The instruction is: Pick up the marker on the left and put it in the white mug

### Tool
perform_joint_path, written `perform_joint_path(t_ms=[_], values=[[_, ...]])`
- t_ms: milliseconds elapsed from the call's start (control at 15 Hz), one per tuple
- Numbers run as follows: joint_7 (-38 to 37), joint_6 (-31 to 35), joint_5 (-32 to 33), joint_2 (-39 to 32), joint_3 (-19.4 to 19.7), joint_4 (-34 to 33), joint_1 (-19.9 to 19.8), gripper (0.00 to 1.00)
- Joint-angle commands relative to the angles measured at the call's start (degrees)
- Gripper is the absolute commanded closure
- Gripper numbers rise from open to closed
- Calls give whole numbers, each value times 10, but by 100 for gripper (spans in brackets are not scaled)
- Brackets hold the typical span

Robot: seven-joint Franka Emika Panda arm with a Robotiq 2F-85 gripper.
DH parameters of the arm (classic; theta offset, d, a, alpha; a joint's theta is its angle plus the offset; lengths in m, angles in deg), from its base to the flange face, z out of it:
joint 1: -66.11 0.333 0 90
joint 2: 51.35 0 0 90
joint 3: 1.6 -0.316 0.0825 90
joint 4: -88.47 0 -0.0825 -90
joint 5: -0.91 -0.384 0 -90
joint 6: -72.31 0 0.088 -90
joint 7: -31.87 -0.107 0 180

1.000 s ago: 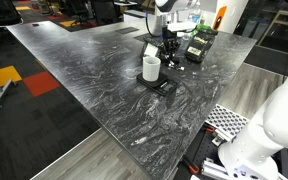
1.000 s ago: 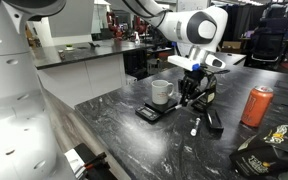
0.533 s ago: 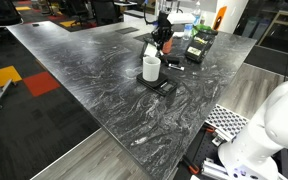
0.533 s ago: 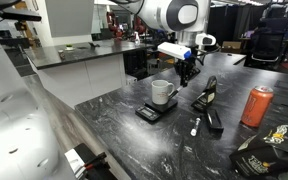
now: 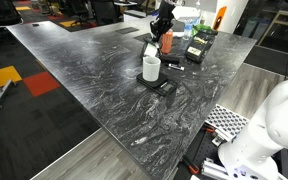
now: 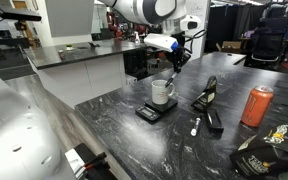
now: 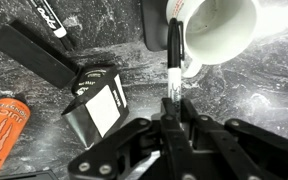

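The marker (image 7: 171, 60) is clamped between the gripper's (image 7: 171, 112) jaws, pointing down over the edge of the white mug (image 7: 222, 30). In an exterior view the mug stands on a small dark pad (image 6: 149, 113) on the grey table (image 6: 134, 140).

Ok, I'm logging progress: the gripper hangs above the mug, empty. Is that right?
No, not empty. The wrist view shows the gripper shut on a marker, whose tip points toward the mug. The gripper does hang above the mug.
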Motion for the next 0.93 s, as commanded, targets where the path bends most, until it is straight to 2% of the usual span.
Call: perform_joint_path(t_ms=[0,467,867], values=[[19,45,-12,31,-9,47,12,97],[18,120,-10,35,-19,76,32,97],[10,194,-9,22,-15,107,27,97]])
